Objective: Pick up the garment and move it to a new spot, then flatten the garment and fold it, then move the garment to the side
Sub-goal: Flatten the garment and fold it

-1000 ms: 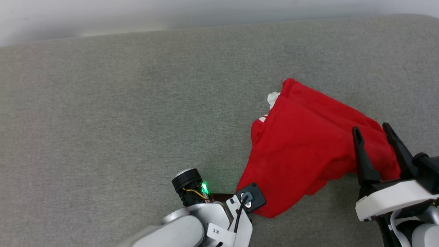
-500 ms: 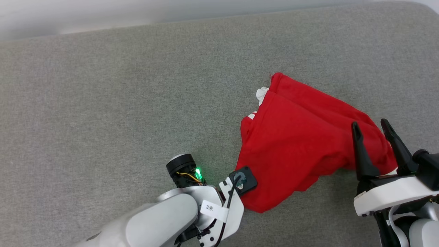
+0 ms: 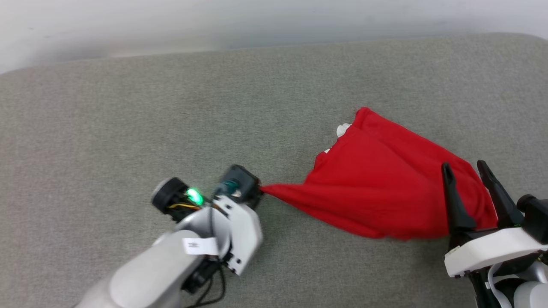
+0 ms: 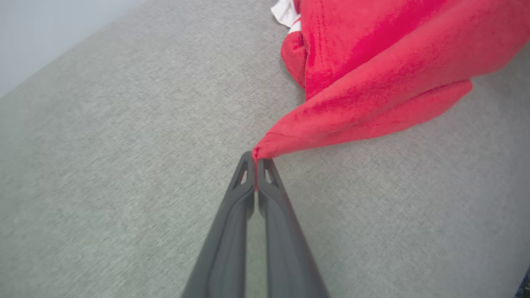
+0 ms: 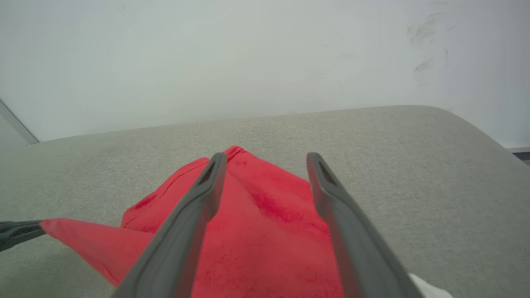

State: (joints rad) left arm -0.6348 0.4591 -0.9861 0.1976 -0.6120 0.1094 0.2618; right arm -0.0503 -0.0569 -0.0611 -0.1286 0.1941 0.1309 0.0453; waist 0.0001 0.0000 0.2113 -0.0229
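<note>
Fingers of the left gripper pinch the red garment's corner. The right gripper is spread wide over its other end.

The head camera looks forward and steeply down on the grey fabric surface, with its far edge and a strip of pale wall at top. The left wrist camera sits low and close, looking along the left pincer to a corner of the garment. The right wrist camera looks almost level along the right pincer toward the wall. All three share the garment and surface.
</note>
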